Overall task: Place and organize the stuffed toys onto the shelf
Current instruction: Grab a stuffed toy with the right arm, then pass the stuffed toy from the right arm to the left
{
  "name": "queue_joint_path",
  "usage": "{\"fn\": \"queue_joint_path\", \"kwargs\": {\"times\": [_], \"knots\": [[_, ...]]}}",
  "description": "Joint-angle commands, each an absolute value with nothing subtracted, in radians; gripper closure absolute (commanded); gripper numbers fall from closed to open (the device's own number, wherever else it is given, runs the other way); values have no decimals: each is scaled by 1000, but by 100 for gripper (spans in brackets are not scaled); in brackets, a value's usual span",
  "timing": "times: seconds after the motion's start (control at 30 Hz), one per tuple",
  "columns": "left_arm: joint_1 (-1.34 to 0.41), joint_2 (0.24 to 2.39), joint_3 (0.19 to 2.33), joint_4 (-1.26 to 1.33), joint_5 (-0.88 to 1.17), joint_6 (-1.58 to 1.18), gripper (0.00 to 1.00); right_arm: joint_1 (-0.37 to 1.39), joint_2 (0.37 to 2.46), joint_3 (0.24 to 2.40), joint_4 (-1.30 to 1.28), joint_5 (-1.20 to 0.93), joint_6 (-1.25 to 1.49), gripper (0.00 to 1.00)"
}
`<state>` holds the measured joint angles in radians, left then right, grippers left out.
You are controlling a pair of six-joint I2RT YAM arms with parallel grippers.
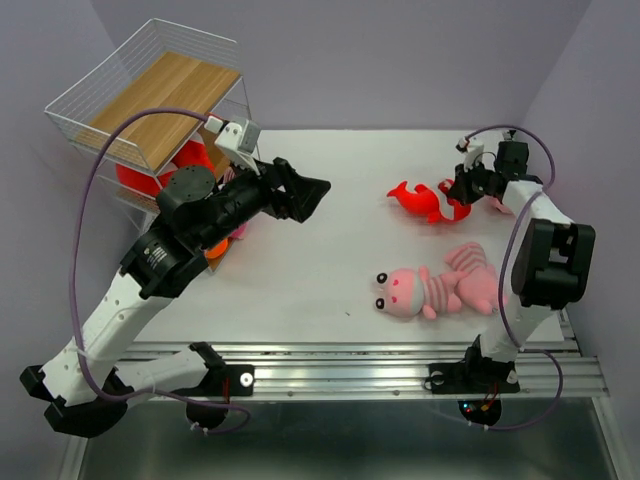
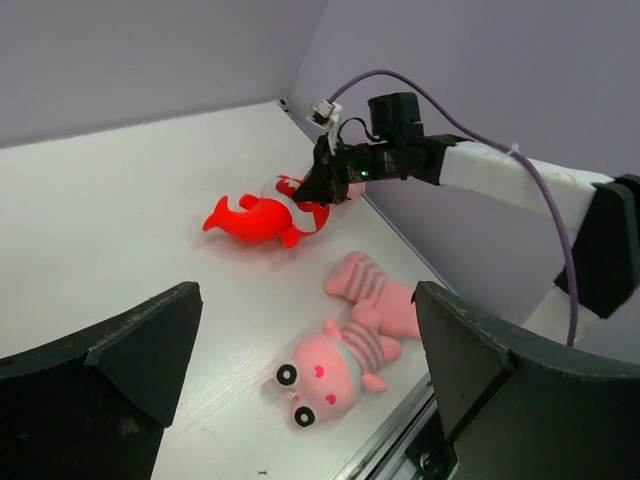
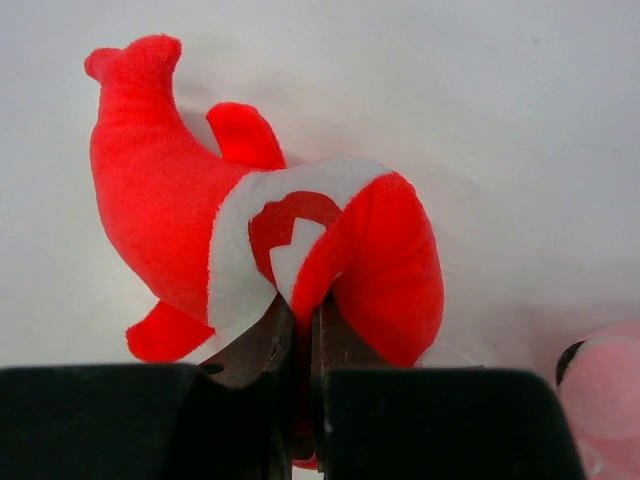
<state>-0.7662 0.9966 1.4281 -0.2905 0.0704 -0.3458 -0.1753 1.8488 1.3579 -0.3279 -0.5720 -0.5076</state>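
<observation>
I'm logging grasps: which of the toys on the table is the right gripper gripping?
The red whale-shaped toy, pinched at its white-rimmed mouth by the shut right gripper; the pink striped toy lies loose, apart from it.

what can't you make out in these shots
- Top view: the shelf's lower tiers and the red toys on them are mostly hidden by the top board and the left arm; their count is unclear.
- Right wrist view: a pink toy is cut off by the right edge.
- Same view: the right gripper tips are buried in the red fish's mouth fabric.
</observation>
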Motion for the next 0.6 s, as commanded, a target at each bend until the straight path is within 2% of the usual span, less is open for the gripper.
{"fn": "queue_joint_path", "kwargs": {"times": [0.0,0.07,0.17,0.2,0.3,0.43,0.57], "knots": [[-769,1023,1410,-206,34,-417,1,-178,1633,1278,-409,-868,-690,99],[-769,1041,1408,-199,21,-432,1,-178,1576,1258,-498,-957,-834,99],[-769,1089,1405,-189,21,-483,1,-157,1506,1276,-795,-1093,-1148,99],[-769,1113,1402,-181,35,-494,1,-131,1493,1299,-1007,-1133,-1369,99],[-770,1153,1394,-150,89,-505,1,-94,1471,1321,-1371,-1176,-1683,98],[-776,1236,1382,-109,219,-522,1,-9,1362,1270,-1385,-1201,-1733,93],[-807,1310,1381,-107,282,-497,1,87,1261,1275,-1384,-1236,-1675,92]]}}
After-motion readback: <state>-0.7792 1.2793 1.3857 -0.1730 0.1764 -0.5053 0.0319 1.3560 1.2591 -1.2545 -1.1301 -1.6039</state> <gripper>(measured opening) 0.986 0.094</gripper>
